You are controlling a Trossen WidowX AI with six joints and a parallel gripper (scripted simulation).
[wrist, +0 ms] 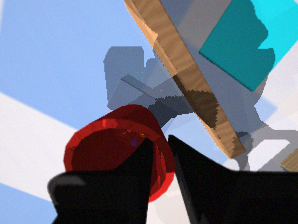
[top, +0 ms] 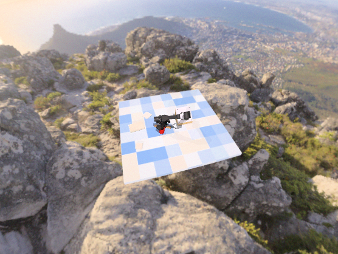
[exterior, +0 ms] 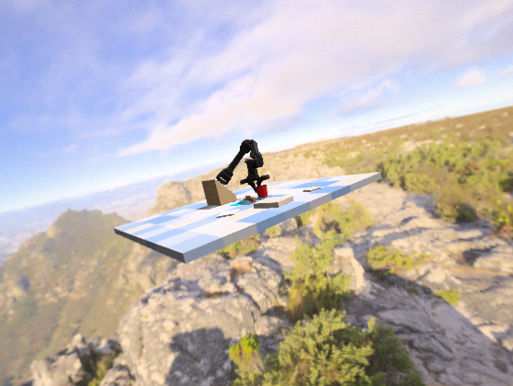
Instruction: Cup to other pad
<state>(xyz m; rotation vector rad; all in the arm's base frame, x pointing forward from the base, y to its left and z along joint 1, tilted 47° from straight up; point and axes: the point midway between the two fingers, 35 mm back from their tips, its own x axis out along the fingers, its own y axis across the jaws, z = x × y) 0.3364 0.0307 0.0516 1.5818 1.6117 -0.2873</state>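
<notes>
The red cup [top: 162, 130] [exterior: 262, 191] [wrist: 85, 150] stands on the table with its open top up; it looks slightly tilted in the wrist view. Small marbles [wrist: 134, 142] show inside it. My gripper [wrist: 160, 138] is partly open and low at the cup's rim: one finger is inside the cup and the other just outside, with the wall between them and a small gap beside it. A cyan pad [exterior: 241, 203] [wrist: 237, 50] lies on the far side of a wooden bar. What lies under the cup is hidden; I cannot make out the other pad.
The wooden bar [exterior: 250, 199] [wrist: 175, 62] lies between the cup and the cyan pad. A brown wedge-shaped block [exterior: 213, 193] stands near the arm's base. A flat beige block [top: 137, 126] [exterior: 273, 202] and thin pale tiles [top: 147, 115] [top: 138, 146] lie on the table.
</notes>
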